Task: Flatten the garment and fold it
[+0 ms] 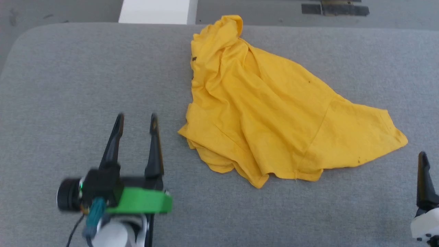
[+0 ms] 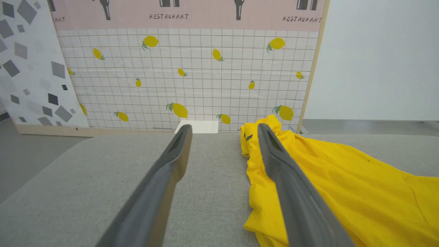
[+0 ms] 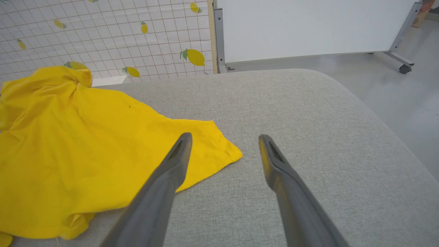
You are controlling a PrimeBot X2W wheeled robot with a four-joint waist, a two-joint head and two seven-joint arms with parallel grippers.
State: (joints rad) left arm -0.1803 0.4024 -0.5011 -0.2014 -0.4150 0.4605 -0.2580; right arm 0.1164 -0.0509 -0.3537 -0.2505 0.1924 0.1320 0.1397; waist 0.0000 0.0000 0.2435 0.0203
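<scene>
One crumpled garment (image 1: pixel 274 113), one left claw (image 1: pixel 137 117), one right claw (image 3: pixel 224 138), both spread

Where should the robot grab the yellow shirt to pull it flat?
Probably the pointed corner of the yellow shirt, with the right hand coming from the robot's right. That corner sticks out flat toward that open hand; the middle is bunched in folds.

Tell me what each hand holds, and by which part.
Nothing is held. The left hand and the right hand are both open and empty, clear of the garment, which lies crumpled on the grey surface.
</scene>
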